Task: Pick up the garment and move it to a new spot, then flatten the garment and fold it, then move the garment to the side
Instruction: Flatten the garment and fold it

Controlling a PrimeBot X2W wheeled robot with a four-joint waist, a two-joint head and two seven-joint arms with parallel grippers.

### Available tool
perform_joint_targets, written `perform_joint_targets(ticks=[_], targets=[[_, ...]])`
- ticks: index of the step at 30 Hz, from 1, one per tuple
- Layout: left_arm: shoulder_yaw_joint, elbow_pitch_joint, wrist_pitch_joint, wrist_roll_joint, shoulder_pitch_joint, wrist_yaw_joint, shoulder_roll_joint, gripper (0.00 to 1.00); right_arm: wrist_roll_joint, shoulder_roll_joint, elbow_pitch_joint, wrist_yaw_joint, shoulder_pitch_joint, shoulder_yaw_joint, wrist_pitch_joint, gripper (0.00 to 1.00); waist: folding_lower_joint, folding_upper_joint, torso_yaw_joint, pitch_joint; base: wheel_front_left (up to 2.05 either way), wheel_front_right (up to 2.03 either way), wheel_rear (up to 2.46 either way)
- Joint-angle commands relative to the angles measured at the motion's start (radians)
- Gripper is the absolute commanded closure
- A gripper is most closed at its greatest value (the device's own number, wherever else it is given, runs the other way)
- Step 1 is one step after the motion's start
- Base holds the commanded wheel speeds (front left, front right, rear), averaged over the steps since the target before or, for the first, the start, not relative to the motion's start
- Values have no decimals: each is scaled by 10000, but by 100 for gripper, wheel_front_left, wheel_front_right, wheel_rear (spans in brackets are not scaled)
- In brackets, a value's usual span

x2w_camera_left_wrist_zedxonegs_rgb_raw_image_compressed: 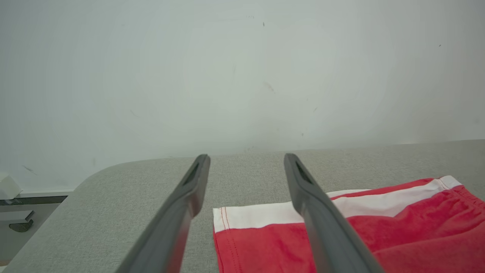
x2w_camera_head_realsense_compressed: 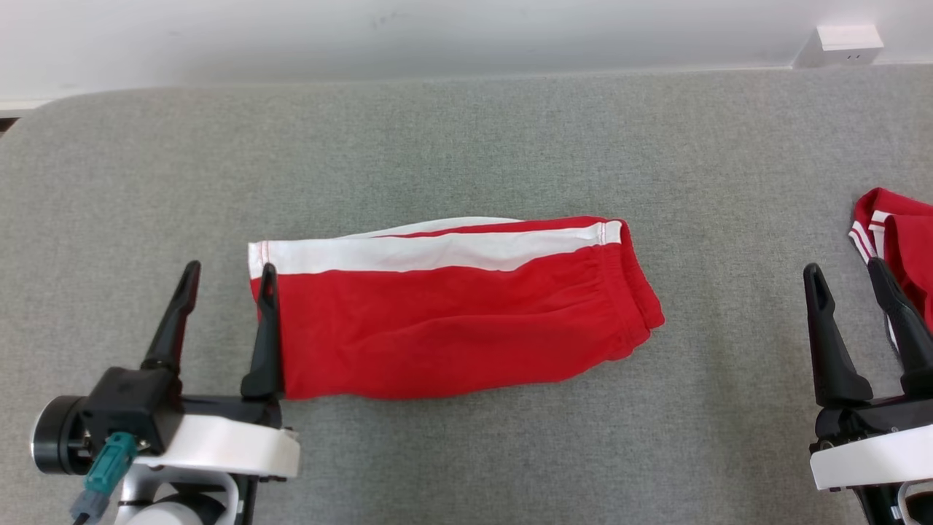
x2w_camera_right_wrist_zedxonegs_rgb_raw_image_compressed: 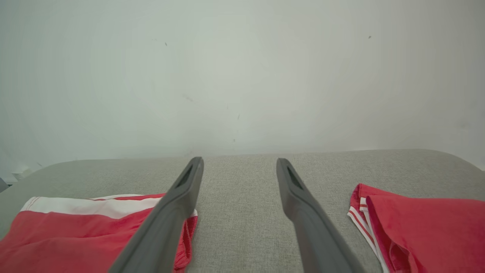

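the left pincer [x2w_camera_head_realsense_compressed: 231, 267] stands with its two fingers spread wide and nothing clamped between them. the folded red garment [x2w_camera_head_realsense_compressed: 452, 321] with a white stripe lies flat on the grey padded table [x2w_camera_head_realsense_compressed: 466, 138] just to its right, the hemmed end crossed by that pincer's right finger; whether they touch i cannot tell. the right pincer [x2w_camera_head_realsense_compressed: 842, 265] is likewise spread wide and empty, well apart from the garment off to its left, and a second red piece [x2w_camera_head_realsense_compressed: 900, 240] with thin white stripes lies just beside its right finger.
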Motion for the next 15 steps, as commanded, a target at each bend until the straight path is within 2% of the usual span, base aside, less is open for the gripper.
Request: perform_joint_targets(ticks=[1, 8, 11, 15], targets=[[31, -31, -43, 5, 96, -3, 63, 0, -14, -24, -43, -28, 107, -20, 6, 0, 0, 0, -9, -18, 0, 0, 0], [-57, -67, -123, -12, -92, -62, 26, 0, -105, -119, 1, -28, 95, -85, 204, 0, 0, 0, 160, 49, 0, 0, 0], [-170, -7, -211, -60, -272, -121, -88, 0, -151, -191, 251, -28, -100, 193, 398, 0, 0, 0, 416, 222, 0, 0, 0], [-397, 69, -344, -40, -590, -207, -283, 0, 54, -259, 982, -28, -580, 1069, 550, 0, 0, 0, 862, 546, 0, 0, 0]])
